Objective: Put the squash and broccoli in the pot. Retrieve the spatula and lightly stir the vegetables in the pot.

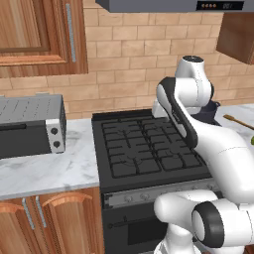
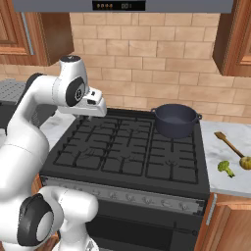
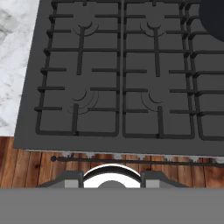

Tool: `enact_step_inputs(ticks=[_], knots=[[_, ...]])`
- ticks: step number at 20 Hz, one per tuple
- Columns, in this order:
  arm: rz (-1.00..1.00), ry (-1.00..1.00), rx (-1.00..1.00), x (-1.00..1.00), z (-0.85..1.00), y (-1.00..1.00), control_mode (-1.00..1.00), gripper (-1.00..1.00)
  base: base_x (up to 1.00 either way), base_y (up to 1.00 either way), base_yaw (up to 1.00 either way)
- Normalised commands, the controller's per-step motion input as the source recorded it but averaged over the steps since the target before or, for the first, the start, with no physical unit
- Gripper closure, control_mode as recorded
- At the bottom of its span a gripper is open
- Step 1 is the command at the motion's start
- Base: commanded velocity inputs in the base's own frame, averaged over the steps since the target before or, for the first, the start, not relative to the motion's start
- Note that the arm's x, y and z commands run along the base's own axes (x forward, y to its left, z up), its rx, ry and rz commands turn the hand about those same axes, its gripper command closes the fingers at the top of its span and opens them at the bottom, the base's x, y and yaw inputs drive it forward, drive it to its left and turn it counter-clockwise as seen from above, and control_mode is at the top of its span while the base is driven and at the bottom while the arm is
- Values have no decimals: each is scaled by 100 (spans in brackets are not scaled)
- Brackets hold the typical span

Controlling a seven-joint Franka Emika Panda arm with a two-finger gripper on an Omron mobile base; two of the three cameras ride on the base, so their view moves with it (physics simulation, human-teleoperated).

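The dark blue-grey pot [image 2: 175, 120] stands on the back right burner of the stove; its rim also shows behind my arm [image 1: 212, 108] and in the hand view's top right corner [image 3: 214, 17]. On the marble counter to the right of the stove lie the brown spatula [image 2: 230, 144] [image 1: 238, 121], the green broccoli [image 2: 225, 168] and the pale yellow squash [image 2: 246, 162], all close together. My gripper [image 2: 91, 115] [image 3: 112, 181] hangs above the stove's back left, pointing down, far left of the pot. Its fingertips [image 3: 70, 179] stand apart with nothing between them.
The black gas stove [image 2: 122, 147] with raised grates lies under the gripper. A grey toaster oven [image 1: 30, 126] sits on the left counter [image 1: 49, 168]. Wooden wall cabinets and a range hood hang above. The right counter [image 2: 215, 171] ends at the picture's edge.
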Motion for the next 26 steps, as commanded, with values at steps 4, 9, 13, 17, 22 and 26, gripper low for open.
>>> enact_step_inputs(ticks=[4,9,13,17,22,26], knots=[[0,0,0,0,0,0,100,-100,0,0,0],[0,0,0,0,0,0,100,-100,0,0,0],[0,0,0,0,0,0,100,-100,0,0,0],[0,0,0,0,0,0,100,-100,0,0,0],[0,0,0,0,0,0,100,-100,-1,-13,0],[0,0,0,0,0,0,100,-100,-3,-66,0]])
